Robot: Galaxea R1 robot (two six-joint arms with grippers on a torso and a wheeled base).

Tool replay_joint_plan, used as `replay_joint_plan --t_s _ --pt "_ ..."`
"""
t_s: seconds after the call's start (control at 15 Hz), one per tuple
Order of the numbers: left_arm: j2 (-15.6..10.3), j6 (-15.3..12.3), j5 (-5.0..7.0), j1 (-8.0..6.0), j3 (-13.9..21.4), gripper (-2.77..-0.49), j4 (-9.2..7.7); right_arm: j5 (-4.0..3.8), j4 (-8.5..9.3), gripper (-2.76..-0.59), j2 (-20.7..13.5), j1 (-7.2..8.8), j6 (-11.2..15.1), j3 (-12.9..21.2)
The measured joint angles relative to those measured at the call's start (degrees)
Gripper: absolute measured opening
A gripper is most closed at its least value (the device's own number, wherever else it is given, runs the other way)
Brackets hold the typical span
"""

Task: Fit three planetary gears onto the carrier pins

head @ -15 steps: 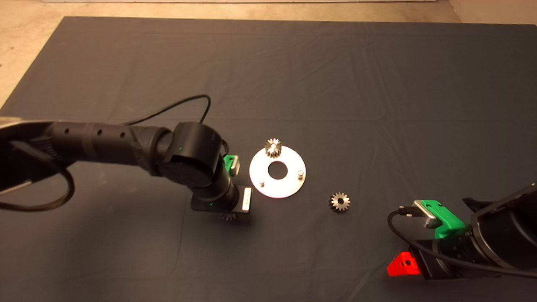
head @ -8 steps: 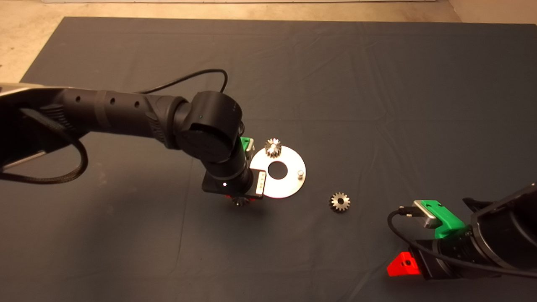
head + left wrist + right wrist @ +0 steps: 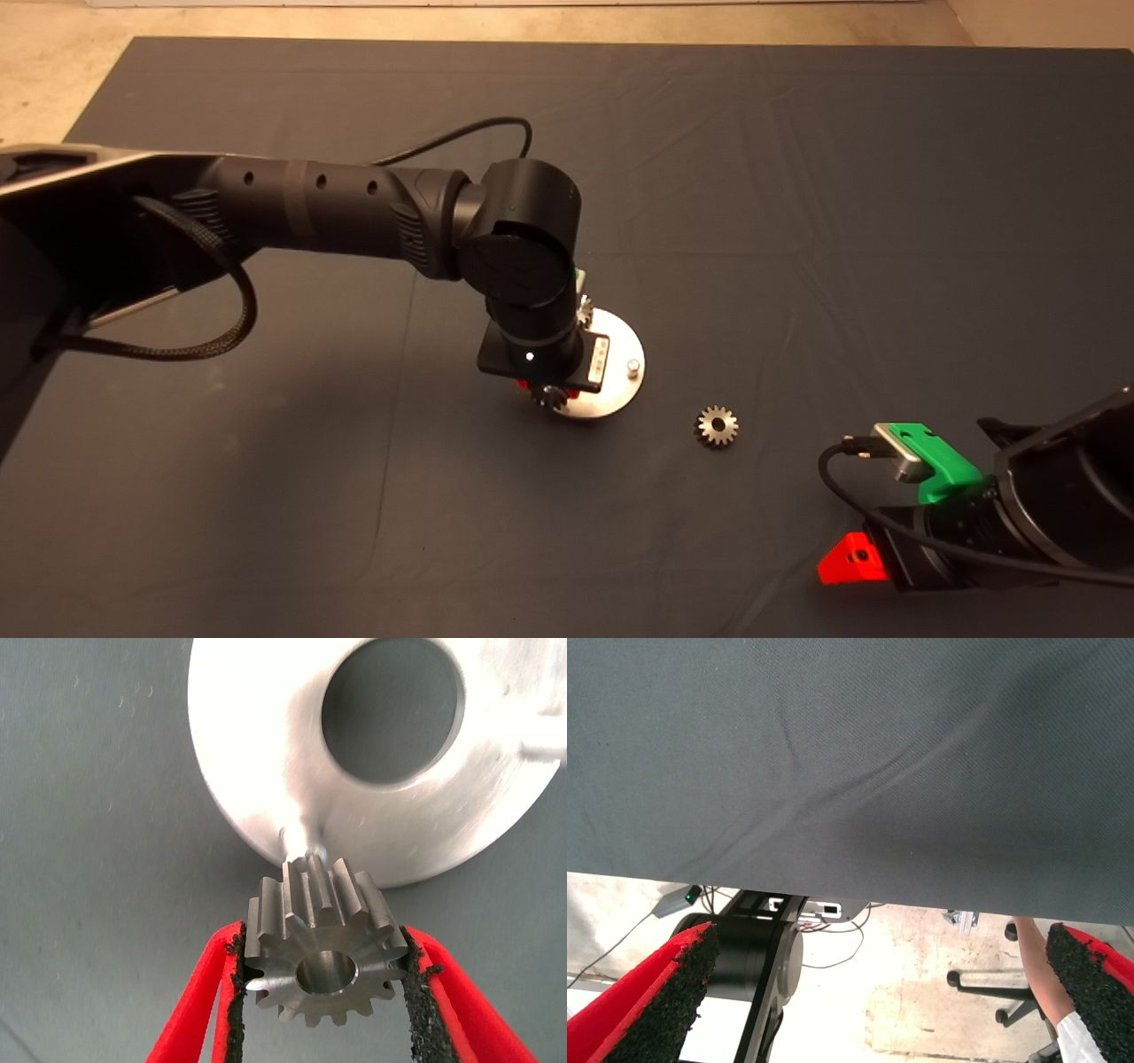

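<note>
**Gear held over the carrier disc**

Gear in the left gripper (image 3: 323, 992) is pinched by its toothed rim between the two black pads, its round centre hole facing the wrist camera. In the left wrist view this held gear (image 3: 321, 952) sits just above a short silver pin (image 3: 306, 849) standing up near the rim of the shiny disc (image 3: 257, 771); the pin's top shows right behind the gear's teeth, and whether they touch cannot be told. The disc's large centre hole lies beyond.

In the head view the left arm reaches in from the left and hangs over the disc (image 3: 620, 394), hiding most of it. The held gear (image 3: 550, 397) peeps out beneath the wrist at the disc's near edge. A bare pin (image 3: 633, 365) stands free on the disc's right side. A second gear (image 3: 584, 310) is partly seen behind the wrist at the disc's far edge. A third gear (image 3: 716, 426) lies flat on the dark mat (image 3: 797, 221), to the right of the disc and apart from it.

The right gripper (image 3: 873, 532) waits at the lower right edge of the mat, its fingers (image 3: 660, 1005) spread wide and holding nothing.
</note>
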Motion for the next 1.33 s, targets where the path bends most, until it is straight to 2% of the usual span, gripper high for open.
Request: replay_joint_plan --t_s 0.2,0.33,0.67,1.07,1.33 --pt "1.9 0.8 -0.13 0.0 -2.1 -2.28 -0.04 0.0 0.0 -0.6 0.0 -0.01 0.0 0.0" --pt "2.3 1.2 -0.26 0.0 -3.3 -2.28 -0.04 0.0 0.0 -0.6 0.0 -0.01 0.0 0.0" --pt "2.1 1.4 -0.13 0.0 -4.5 -2.28 -0.02 0.0 0.0 -0.6 0.0 -0.01 0.0 0.0" --pt "-0.2 2.0 -0.09 0.0 -4.5 -2.29 -0.02 0.02 0.0 -0.6 0.0 0.0 0.0 0.0" --pt "-0.4 2.3 -0.13 0.0 -4.5 -2.29 -0.02 -0.01 0.0 -0.6 0.0 0.0 0.0 0.0"
